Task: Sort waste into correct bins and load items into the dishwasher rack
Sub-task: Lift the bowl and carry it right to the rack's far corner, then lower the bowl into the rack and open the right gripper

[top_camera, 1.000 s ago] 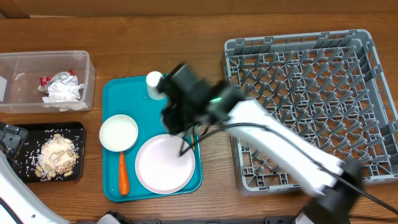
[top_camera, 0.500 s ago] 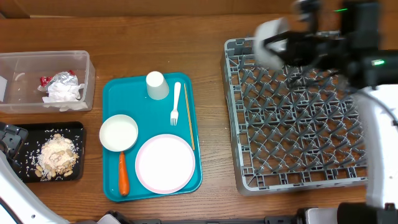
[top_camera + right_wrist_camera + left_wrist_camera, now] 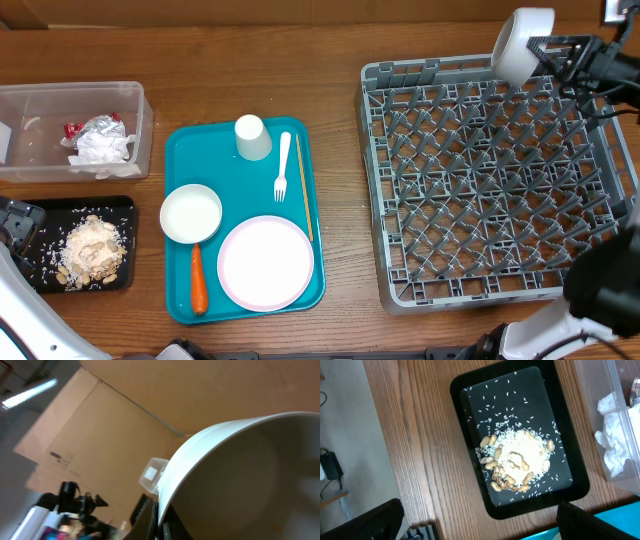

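My right gripper [image 3: 548, 52] is shut on the rim of a small white bowl [image 3: 522, 42], held tilted above the far right corner of the grey dishwasher rack [image 3: 490, 170]. In the right wrist view the bowl [image 3: 240, 480] fills the lower right of the frame, its rim pinched between the fingers [image 3: 161, 522]. A second white bowl [image 3: 191, 213], a cup [image 3: 252, 137], a white fork [image 3: 283, 165] and the large plate [image 3: 265, 262] lie on the teal tray [image 3: 180, 150]. My left gripper [image 3: 480, 524] hangs open over the near edge of the black tray [image 3: 470, 420], holding nothing.
The clear tub [image 3: 140, 110] at the far left holds a foil wrapper [image 3: 100, 127] and white napkin [image 3: 100, 148]. The black tray [image 3: 125, 210] holds rice and peanuts [image 3: 93, 250]. An orange carrot [image 3: 198, 280] lies on the teal tray beside the plate.
My right arm swung from above the teal tray over to the rack's far right corner, carrying the white bowl. The left arm has not moved.
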### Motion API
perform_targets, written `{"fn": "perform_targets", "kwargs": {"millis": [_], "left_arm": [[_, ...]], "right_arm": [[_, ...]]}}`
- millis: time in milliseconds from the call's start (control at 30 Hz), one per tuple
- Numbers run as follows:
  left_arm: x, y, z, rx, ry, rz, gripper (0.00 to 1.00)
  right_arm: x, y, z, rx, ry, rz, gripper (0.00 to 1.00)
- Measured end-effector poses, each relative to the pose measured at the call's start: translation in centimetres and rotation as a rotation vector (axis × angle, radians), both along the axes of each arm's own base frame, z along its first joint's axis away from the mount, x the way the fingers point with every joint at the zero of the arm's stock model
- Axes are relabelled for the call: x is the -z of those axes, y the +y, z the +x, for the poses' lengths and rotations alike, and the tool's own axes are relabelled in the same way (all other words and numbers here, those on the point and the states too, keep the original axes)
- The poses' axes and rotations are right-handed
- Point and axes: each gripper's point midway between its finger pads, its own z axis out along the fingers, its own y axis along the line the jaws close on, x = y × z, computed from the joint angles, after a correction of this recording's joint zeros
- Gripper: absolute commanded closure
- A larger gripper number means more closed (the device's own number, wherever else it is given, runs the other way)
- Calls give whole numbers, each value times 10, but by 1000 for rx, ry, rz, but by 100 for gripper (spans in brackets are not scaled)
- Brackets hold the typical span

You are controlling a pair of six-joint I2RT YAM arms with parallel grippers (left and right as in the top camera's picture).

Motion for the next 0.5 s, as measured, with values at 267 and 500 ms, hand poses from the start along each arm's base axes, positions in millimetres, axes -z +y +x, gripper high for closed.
{"fn": "perform_targets", "kwargs": {"millis": [267, 500], "left_arm": [[0, 0, 0, 0, 0, 0, 0], [0, 0, 0, 0, 0, 0, 0]], "right_arm": [[58, -14, 29, -21, 93, 75, 96], [95, -21, 43, -16, 158, 101, 96]]}}
